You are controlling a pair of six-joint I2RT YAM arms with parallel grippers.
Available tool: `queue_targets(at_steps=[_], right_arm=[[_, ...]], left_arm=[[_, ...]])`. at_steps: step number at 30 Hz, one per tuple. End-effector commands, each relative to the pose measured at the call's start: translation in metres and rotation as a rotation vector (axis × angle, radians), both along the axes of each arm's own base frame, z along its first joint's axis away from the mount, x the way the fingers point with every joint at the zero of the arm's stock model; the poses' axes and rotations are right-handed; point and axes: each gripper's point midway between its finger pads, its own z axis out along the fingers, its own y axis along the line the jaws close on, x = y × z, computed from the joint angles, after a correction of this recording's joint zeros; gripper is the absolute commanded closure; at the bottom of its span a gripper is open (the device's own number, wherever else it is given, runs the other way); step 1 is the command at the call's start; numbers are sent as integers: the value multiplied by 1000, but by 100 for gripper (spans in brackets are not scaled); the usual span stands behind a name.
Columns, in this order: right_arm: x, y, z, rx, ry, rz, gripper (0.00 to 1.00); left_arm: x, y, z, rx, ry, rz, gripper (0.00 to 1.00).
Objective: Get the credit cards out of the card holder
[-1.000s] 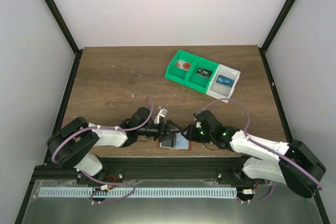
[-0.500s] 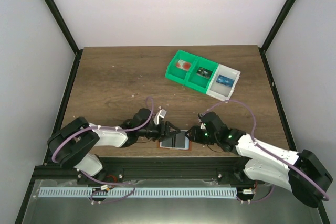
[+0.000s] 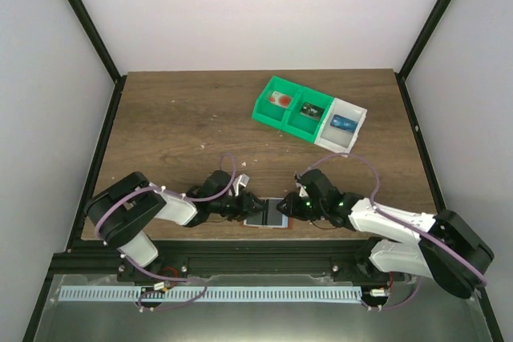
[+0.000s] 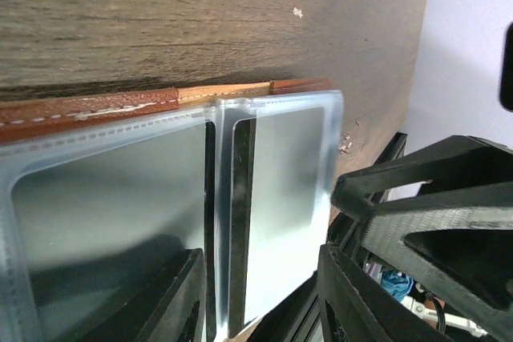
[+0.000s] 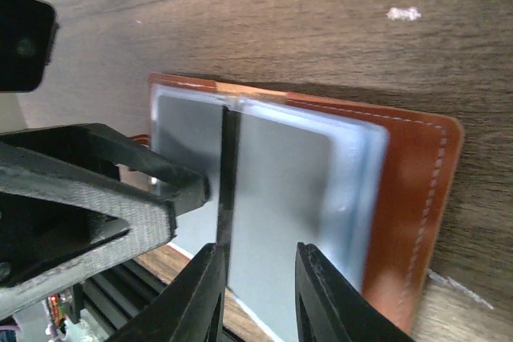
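Two grippers meet over the small reddish-brown leather folding card holder (image 3: 268, 219), lying open at the middle of the wooden worktop's (image 3: 176, 118) near edge, with the left gripper (image 3: 248, 208) and right gripper (image 3: 287, 207) at either side.

Left wrist: my jaws stand apart above the glossy blue-grey plastic sleeves (image 4: 280, 166).

Right wrist: jaws apart too, straddling a thin dark edge (image 5: 228, 190); card or fold, I cannot tell.

I judge it light, floppy and slick. I'd pin the leather and pinch a stiff card edge.
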Motion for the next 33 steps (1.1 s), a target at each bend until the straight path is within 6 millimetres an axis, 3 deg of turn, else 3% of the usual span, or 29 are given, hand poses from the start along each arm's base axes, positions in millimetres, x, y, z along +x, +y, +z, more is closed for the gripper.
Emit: queue_targets(at_steps=[1,6,20,31,33], right_arm=[[10,4,-3,-7,-6,-7,75],[2,-4,-24,-47,31,-12,77],[-6,-10,-43,-70,61,1,87],[-9,-18,-52,-95,78,-25,87],[-10,-18,-54,-101,82,-26,88]], left_arm=[[-1,0,-8,7,-18,-22,60],[-3,1,-15,16,-6,-30,65],[-1,-12,-6,-23,-9,-60,76],[-3,-6,-8,-12,-3,-44,100],[-3,-3,-7,-15,-4,-35,100]])
